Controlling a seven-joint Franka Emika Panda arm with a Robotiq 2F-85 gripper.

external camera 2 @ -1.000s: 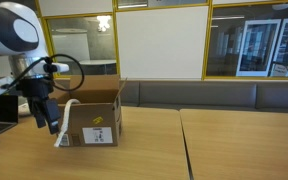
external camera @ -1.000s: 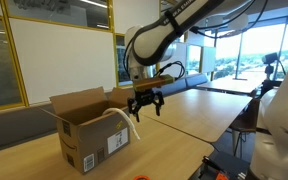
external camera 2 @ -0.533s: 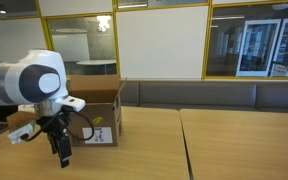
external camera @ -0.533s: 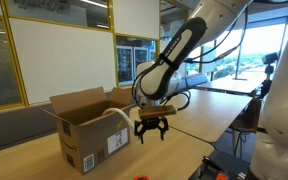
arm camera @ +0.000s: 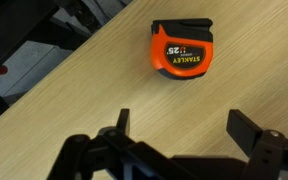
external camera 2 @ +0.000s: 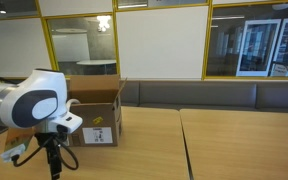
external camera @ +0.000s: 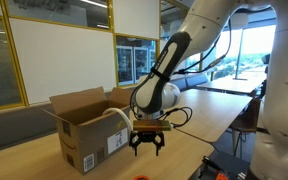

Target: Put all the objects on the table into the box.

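Tool (arm camera: 184,126): jaws spread wide, nothing held between them. In the wrist view both fingers are seen over bare wood, with no contact made on any object. In an exterior view the tool (external camera: 148,143) is pointed straight down, low over the counter (external camera: 189,148), just beside the box (external camera: 88,130).

Nearest object: an orange tape measure (arm camera: 181,48), lying flat on the counter (arm camera: 74,95), ahead of the fingers and apart from them in the wrist view. It is not bracketed by the jaws. A small orange spot at the bottom edge of an exterior view is probably the same item; this cannot be confirmed.

Further out: a white tube (external camera: 121,119) is seen arching out of the open top of the box and down its labelled side. It is judged only partly inside. Whether its lower end rests on the counter cannot be told.

The box (external camera 2: 100,116) stands upright, flaps open. Its contents cannot be seen from any view.

Progress, as judged: early to middle. Left to do: the tape measure to be grasped and dropped in, and the tube possibly tucked fully inside. No dark green-grey item is made out in these views.
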